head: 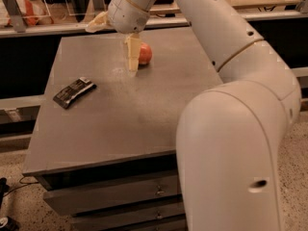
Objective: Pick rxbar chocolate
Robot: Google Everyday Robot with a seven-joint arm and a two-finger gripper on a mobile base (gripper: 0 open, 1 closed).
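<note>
The rxbar chocolate (74,92), a flat black wrapper with white lettering, lies at the left side of the grey table (120,124). My gripper (113,48) hangs above the far middle of the table, up and to the right of the bar and well apart from it. It is open and empty: one cream finger (132,54) points down just left of the red apple (145,54), and the other (97,22) sticks out to the left. The orange fruit is hidden.
My white arm (231,129) fills the right foreground and hides the table's right part. Drawers (115,196) sit under the tabletop. A rail with shelves (48,28) runs behind the table.
</note>
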